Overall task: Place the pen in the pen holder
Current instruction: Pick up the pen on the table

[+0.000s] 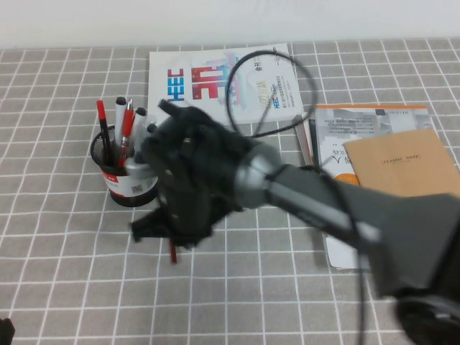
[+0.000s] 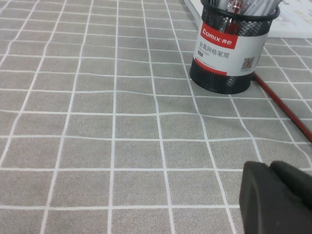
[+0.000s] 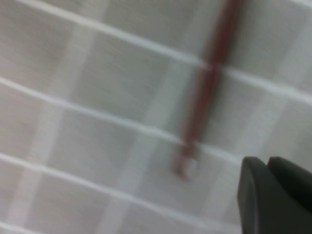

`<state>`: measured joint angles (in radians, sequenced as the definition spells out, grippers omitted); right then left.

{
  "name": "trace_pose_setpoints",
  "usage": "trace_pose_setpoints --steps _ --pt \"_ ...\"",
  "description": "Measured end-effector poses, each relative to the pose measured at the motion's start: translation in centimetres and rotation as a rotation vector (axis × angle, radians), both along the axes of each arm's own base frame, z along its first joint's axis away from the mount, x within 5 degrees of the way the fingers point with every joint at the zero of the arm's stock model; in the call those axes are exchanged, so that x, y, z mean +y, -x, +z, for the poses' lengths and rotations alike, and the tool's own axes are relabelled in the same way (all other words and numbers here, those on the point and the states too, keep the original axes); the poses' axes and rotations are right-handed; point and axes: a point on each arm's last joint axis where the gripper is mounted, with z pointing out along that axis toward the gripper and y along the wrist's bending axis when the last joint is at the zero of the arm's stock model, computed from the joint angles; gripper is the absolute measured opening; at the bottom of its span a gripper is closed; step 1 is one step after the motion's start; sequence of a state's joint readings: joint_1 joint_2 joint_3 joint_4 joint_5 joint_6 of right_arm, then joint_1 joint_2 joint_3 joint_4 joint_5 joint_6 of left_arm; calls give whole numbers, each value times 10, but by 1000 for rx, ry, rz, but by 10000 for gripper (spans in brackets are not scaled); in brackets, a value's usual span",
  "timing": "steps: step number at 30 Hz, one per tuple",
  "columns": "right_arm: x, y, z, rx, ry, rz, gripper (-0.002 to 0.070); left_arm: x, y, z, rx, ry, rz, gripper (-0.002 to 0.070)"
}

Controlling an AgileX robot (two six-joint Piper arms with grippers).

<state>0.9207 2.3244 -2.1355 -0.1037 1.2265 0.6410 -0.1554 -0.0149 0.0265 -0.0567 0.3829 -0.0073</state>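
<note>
So we've got the right gripper [image 1: 167, 233] reaching way across the desk [image 1: 65, 287], hovering low just beside the pen holder [image 1: 126, 176], at about its 5 o'clock in the high view. Its fingers are closed all the way, and as far as we can see they have nothing between them. The pen [image 3: 207, 83] lies flat on the checked cloth, a thin dark-red stick with a pale tip, only a short bit poking out under the gripper from above. From the left wrist camera we see the pen [image 2: 282, 105] running along the desk right past the holder's base. The holder [image 2: 231, 46] stands upright, full of other pens. At 1 o'clock from it lies a white booklet [image 1: 215, 83]. The left gripper [image 2: 275, 197] sits low over the desk, well apart from the holder; it's closed.
</note>
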Motion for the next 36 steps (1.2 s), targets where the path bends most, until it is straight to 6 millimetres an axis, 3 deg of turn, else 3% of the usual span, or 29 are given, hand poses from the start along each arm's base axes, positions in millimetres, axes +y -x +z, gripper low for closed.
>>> trace_pose_setpoints --steps 8,11,14,15,16,19,21,27,36 --pt "-69 44 11 15 94 -117 -12 0 0 0 0 0 0 -5" --pt "-83 52 21 -18 53 -114 -10 0 0 0 0 0 0 -5" --pt "-84 54 31 -34 9 -109 35 0 0 0 0 0 0 -5" --pt "-82 54 34 -34 -6 -104 71 0 0 0 0 0 0 -5" --pt "-79 52 42 -42 -33 -93 161 0 0 0 0 0 0 -5" --pt "-70 52 53 -69 -43 -48 327 0 0 0 0 0 0 -5" --pt "-62 52 58 -88 -33 -15 372 0 0 0 0 0 0 -5" --pt "-28 44 50 -84 9 72 339 0 0 0 0 0 0 -5" --pt "23 15 25 -112 -26 153 326 0 0 0 0 0 0 -5"
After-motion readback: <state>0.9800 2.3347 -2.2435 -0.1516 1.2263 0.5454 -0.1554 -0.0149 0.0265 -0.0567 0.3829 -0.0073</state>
